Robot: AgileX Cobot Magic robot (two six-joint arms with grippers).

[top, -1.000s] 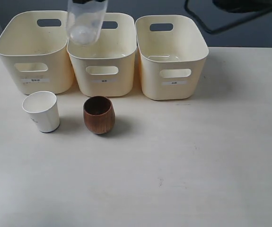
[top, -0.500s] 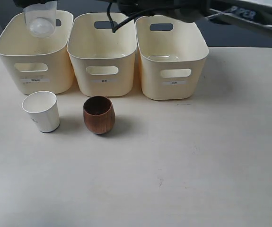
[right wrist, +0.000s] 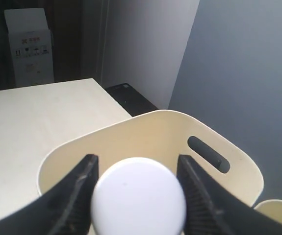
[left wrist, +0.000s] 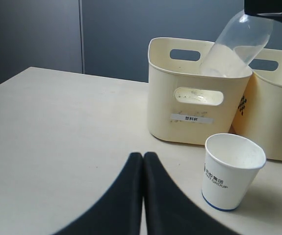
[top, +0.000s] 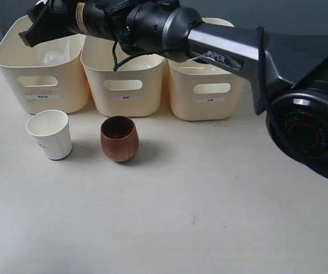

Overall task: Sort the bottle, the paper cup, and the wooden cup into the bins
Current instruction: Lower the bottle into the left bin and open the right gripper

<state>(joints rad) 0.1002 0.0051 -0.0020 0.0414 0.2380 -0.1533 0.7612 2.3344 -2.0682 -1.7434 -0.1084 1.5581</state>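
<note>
The clear bottle [top: 52, 56] hangs tilted with its base inside the left bin [top: 15, 65]. My right gripper [top: 38, 28] has reached across from the right and is shut on the bottle near its white cap [right wrist: 138, 196], with a finger on each side. The left wrist view shows the bottle [left wrist: 236, 46] leaning over that bin's rim [left wrist: 180, 117]. The white paper cup [top: 51, 135] stands upright in front of the left bin. The brown wooden cup [top: 119, 138] stands upright beside it. My left gripper [left wrist: 143, 156] is shut and empty, back from the cups, outside the exterior view.
The middle bin [top: 124, 100] and right bin [top: 209, 105] stand in a row with the left one at the back of the pale table [top: 209, 217]. The long black right arm [top: 226, 48] stretches over all three bins.
The right arm has carried the bottle leftward from above the middle bin to the left bin and lowered it inside. The cups and the left gripper have not moved.
</note>
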